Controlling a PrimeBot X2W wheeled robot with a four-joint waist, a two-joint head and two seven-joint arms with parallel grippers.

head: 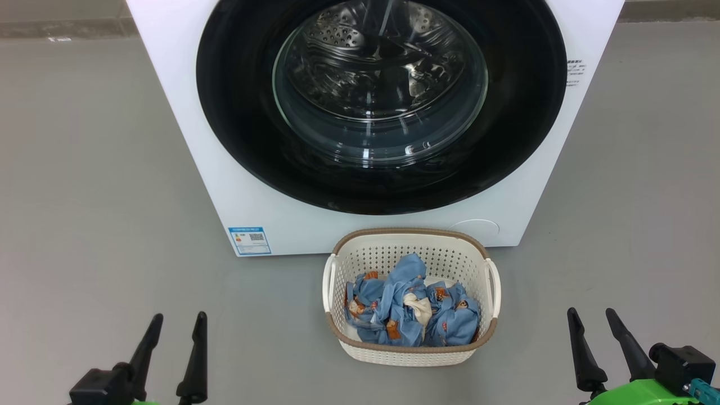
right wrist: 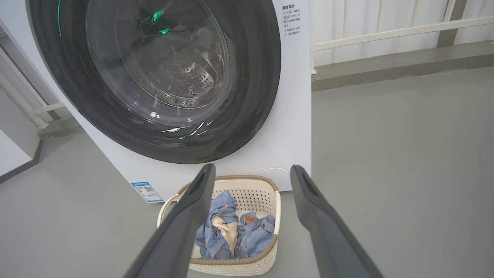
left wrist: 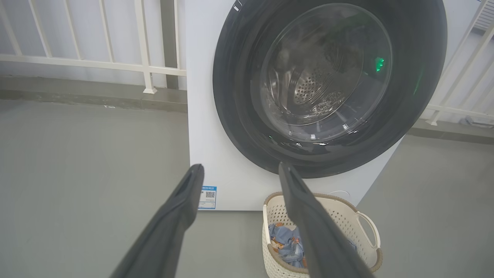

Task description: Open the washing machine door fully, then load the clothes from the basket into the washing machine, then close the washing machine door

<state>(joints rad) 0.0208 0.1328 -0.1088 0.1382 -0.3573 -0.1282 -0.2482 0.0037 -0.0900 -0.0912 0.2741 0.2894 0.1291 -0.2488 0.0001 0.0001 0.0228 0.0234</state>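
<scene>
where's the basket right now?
Head view, lower centre: the basket sits on the floor just in front of the washing machine, below its door, between the left end effector and right end effector, clothes inside.

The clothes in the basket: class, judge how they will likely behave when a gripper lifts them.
Probably floppy: the clothes lie crumpled in soft folds. Likely light, being small, thin fabric. Pieces overlap in the basket, so one pinch may drag up several.

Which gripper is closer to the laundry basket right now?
Right. The right gripper is off the right side of the laundry basket; the left gripper is farther away on its left.
</scene>
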